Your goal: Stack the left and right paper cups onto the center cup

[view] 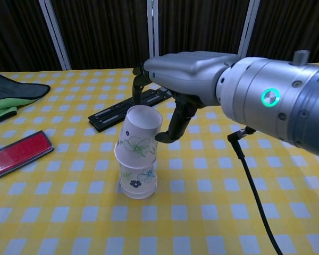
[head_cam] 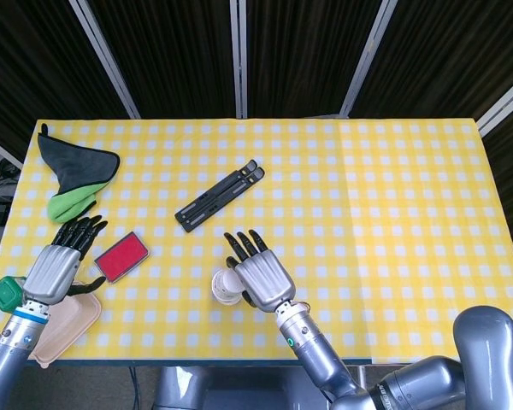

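Paper cup w/ flower print (view: pixel 139 139), upside down, sits tilted over the top of the center cup (view: pixel 137 181), partly sleeved on, rim lower on the right side. Right hand (view: pixel 176 79) grips it: thumb on the cup's right wall, fingers (view: pixel 138 71) curled behind the top. In head view the right hand (head_cam: pixel 262 278) covers only the right edge of the stack, white cup bottoms showing at its left edge. Stack stands near the front-middle of the yellow checked table (head_cam: pixel 393 196).

Left hand (head_cam: pixel 58 260) hovers at the table's left edge, fingers apart, holding nothing, over a beige tray (head_cam: pixel 68 323), next to a green block (head_cam: pixel 3 292). Red case (head_cam: pixel 121 255) lies just right of it. Black bar (head_cam: pixel 220 195) lies diagonal behind the cups. Dark & green cloth (head_cam: pixel 75 171) sits far-left.
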You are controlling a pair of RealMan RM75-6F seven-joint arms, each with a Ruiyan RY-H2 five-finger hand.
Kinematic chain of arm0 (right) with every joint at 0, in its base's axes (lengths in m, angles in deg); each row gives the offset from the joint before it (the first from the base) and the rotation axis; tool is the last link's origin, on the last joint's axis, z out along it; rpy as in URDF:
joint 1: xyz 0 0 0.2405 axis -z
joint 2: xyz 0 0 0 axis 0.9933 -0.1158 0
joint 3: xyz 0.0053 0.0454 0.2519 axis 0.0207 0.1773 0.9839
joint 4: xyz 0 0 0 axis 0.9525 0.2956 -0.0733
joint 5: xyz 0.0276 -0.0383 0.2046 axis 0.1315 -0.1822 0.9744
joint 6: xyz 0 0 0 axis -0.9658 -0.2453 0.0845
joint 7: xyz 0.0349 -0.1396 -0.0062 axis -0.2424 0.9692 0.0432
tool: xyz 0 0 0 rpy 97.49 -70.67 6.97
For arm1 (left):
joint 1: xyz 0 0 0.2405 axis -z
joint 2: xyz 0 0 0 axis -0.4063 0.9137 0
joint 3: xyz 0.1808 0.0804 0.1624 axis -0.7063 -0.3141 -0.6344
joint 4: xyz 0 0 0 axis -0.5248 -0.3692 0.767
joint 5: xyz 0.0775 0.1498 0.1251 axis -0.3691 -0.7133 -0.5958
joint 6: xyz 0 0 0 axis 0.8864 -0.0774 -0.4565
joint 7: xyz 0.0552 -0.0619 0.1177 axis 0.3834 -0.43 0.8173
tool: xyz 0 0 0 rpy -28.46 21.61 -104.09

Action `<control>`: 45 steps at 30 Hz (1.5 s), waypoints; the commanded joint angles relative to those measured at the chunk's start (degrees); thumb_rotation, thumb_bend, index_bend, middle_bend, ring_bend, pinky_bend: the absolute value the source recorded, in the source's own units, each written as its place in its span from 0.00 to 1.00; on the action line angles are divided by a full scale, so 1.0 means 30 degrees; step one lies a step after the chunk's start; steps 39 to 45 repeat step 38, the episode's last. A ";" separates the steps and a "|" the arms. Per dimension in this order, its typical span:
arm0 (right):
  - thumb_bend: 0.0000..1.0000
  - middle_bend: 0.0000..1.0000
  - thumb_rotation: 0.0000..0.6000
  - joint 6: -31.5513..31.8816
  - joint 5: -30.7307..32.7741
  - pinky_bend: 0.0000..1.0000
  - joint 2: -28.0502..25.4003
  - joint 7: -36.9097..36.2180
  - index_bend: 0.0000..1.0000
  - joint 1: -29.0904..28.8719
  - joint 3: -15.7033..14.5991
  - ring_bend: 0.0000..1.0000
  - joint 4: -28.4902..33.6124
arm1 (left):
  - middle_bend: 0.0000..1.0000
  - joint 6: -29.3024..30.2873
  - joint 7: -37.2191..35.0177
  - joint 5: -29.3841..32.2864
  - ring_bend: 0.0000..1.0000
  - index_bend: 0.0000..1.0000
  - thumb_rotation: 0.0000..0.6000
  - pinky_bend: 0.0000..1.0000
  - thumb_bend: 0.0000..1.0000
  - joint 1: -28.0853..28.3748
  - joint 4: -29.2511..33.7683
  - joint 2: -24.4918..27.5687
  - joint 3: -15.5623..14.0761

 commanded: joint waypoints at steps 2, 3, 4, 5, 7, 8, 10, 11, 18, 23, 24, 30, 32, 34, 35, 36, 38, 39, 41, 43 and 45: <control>0.13 0.00 1.00 0.0320 -0.0163 0.00 -0.0086 0.0436 0.21 0.0039 -0.0179 0.00 0.0038 | 0.00 0.0003 0.0098 0.0037 0.00 0.00 1.00 0.00 0.22 -0.0017 0.0017 -0.0015 -0.0001; 0.13 0.00 1.00 0.0430 -0.0212 0.00 -0.0107 0.0483 0.20 0.0085 -0.0218 0.00 0.0065 | 0.00 0.0026 0.0105 0.0025 0.00 0.00 1.00 0.00 0.22 -0.0028 0.0026 -0.0012 -0.0003; 0.13 0.00 1.00 0.0579 -0.0282 0.00 -0.0143 0.0458 0.19 0.0182 -0.0251 0.00 0.0128 | 0.00 0.0074 0.0103 0.0004 0.00 0.00 1.00 0.00 0.22 -0.0046 0.0039 -0.0010 -0.0001; 0.13 0.00 1.00 0.0666 -0.0344 0.00 -0.0184 0.0361 0.19 0.0280 -0.0262 0.00 0.0184 | 0.00 0.0098 0.0098 -0.0008 0.00 0.00 1.00 0.00 0.22 -0.0054 0.0044 0.0001 0.0001; 0.13 0.00 1.00 0.0752 -0.0440 0.00 -0.0345 0.0235 0.18 0.0445 -0.0306 0.00 0.0265 | 0.00 0.0102 0.0139 -0.0020 0.00 0.00 1.00 0.00 0.22 -0.0070 0.0051 0.0000 -0.0021; 0.13 0.00 1.00 0.0826 -0.0542 0.00 -0.0493 0.0224 0.18 0.0534 -0.0359 0.00 0.0314 | 0.00 0.0079 0.0162 0.0005 0.00 0.00 1.00 0.00 0.22 -0.0065 0.0045 -0.0007 -0.0018; 0.13 0.00 1.00 0.0993 -0.0898 0.00 -0.0929 0.0127 0.18 0.0804 -0.0560 0.00 0.0513 | 0.00 0.0081 0.0171 0.0022 0.00 0.00 1.00 0.00 0.22 -0.0069 0.0043 -0.0027 -0.0009; 0.13 0.00 1.00 0.1076 -0.1070 0.00 -0.1176 0.0028 0.18 0.0965 -0.0668 0.00 0.0630 | 0.00 0.0092 0.0193 0.0031 0.00 0.00 1.00 0.00 0.22 -0.0070 0.0034 -0.0028 0.0004; 0.13 0.00 1.00 0.1795 -0.3749 0.00 -0.4324 -0.2669 0.12 0.3399 -0.2464 0.00 0.0813 | 0.00 0.0029 0.0549 0.0293 0.00 0.00 1.00 0.00 0.22 -0.0095 -0.0107 -0.0205 0.0058; 0.13 0.00 1.00 0.2779 -0.6581 0.00 -0.6489 -0.6007 0.04 0.5938 -0.4443 0.00 -0.0930 | 0.00 0.0117 0.0784 0.0359 0.00 0.00 1.00 0.00 0.21 -0.0228 -0.0332 -0.0410 -0.0029; 0.13 0.00 1.00 0.3218 -0.7322 0.00 -0.6902 -0.7188 0.02 0.6784 -0.4968 0.00 -0.1837 | 0.00 0.0187 0.0863 0.0336 0.00 0.00 1.00 0.00 0.21 -0.0303 -0.0447 -0.0513 -0.0094; 0.13 0.00 1.00 0.4908 -0.9258 0.00 -0.7347 -1.3753 0.00 1.1055 -0.6935 0.00 -0.8020 | 0.00 0.0964 0.1506 0.0214 0.00 0.00 1.00 0.00 0.20 -0.0986 -0.1209 -0.1180 -0.0489; 0.13 0.00 1.00 0.4822 -0.9548 0.00 -0.7171 -1.5512 0.00 1.2043 -0.7169 0.00 -0.9757 | 0.00 0.1364 0.1506 0.0161 0.00 0.00 1.00 0.00 0.20 -0.1299 -0.1512 -0.1393 -0.0600; 0.13 0.00 1.00 0.4616 -0.9797 0.00 -0.6990 -1.6542 0.00 1.2657 -0.7145 0.00 -1.1041 | 0.00 0.1575 0.1481 0.0102 0.00 0.00 1.00 0.00 0.20 -0.1526 -0.1782 -0.1525 -0.0731; 0.13 0.00 1.00 0.4509 -0.9854 0.00 -0.6926 -1.6847 0.00 1.2859 -0.7079 0.00 -1.1437 | 0.00 0.1664 0.1485 0.0066 0.00 0.00 1.00 0.00 0.20 -0.1609 -0.1867 -0.1566 -0.0775; 0.13 0.00 1.00 0.4430 -0.9943 0.00 -0.6867 -1.7113 0.00 1.3033 -0.6996 0.00 -1.1761 | 0.00 0.1776 0.1477 0.0017 0.00 0.00 1.00 0.00 0.20 -0.1689 -0.1950 -0.1614 -0.0804; 0.13 0.00 1.00 0.4329 -1.0321 0.00 -0.6795 -1.7673 0.00 1.3342 -0.6796 0.00 -1.2238 | 0.00 0.2017 0.1500 -0.0093 0.00 0.00 1.00 0.00 0.20 -0.1849 -0.2116 -0.1706 -0.0846; 0.13 0.00 1.00 0.4329 -1.0321 0.00 -0.6795 -1.7673 0.00 1.3342 -0.6796 0.00 -1.2238 | 0.00 0.2017 0.1500 -0.0093 0.00 0.00 1.00 0.00 0.20 -0.1849 -0.2116 -0.1706 -0.0846; 0.13 0.00 1.00 0.4329 -1.0321 0.00 -0.6795 -1.7673 0.00 1.3342 -0.6796 0.00 -1.2238 | 0.00 0.2017 0.1500 -0.0093 0.00 0.00 1.00 0.00 0.20 -0.1849 -0.2116 -0.1706 -0.0846; 0.13 0.00 1.00 0.4329 -1.0321 0.00 -0.6795 -1.7673 0.00 1.3342 -0.6796 0.00 -1.2238 | 0.00 0.2017 0.1500 -0.0093 0.00 0.00 1.00 0.00 0.20 -0.1849 -0.2116 -0.1706 -0.0846; 0.13 0.00 1.00 0.4329 -1.0321 0.00 -0.6795 -1.7673 0.00 1.3342 -0.6796 0.00 -1.2238 | 0.00 0.2017 0.1500 -0.0093 0.00 0.00 1.00 0.00 0.20 -0.1849 -0.2116 -0.1706 -0.0846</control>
